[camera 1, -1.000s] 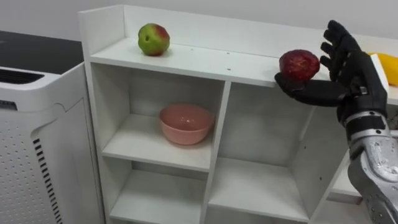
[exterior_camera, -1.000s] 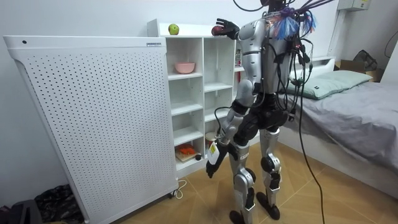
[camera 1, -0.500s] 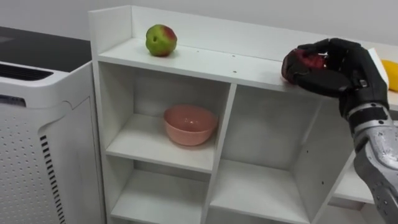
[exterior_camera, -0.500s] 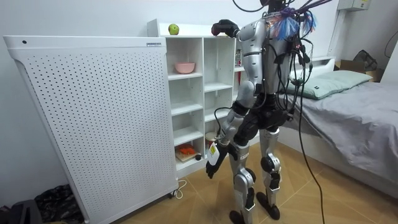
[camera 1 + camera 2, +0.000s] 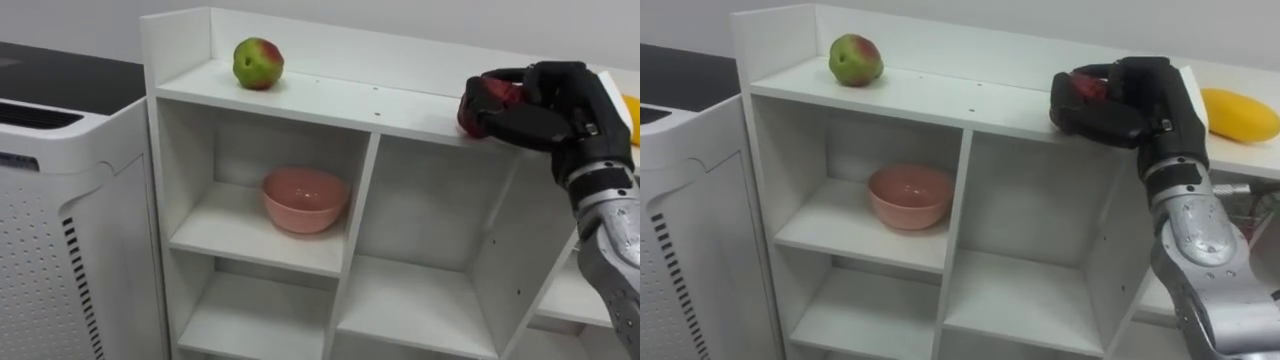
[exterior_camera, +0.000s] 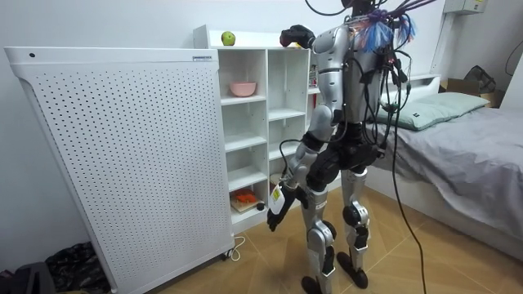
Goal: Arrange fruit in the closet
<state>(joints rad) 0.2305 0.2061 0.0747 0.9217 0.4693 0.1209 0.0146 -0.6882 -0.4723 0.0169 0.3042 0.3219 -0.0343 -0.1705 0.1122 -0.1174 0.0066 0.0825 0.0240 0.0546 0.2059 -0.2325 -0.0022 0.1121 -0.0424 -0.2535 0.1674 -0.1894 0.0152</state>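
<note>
The green apple (image 5: 258,63) and yellow fruit (image 5: 1238,113) already lie on the closet's top shelf (image 5: 340,98), while the right hand (image 5: 562,104) grips the red apple (image 5: 483,97) at its front edge, release pending, left hand (image 6: 273,214) hanging low

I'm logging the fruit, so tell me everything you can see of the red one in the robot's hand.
The red fruit is dark red, rounded and smooth-skinned, probably an apple. The right hand curls its fingers and thumb round it, hiding much of it. It is held at the front edge of the top of the white closet.
</note>
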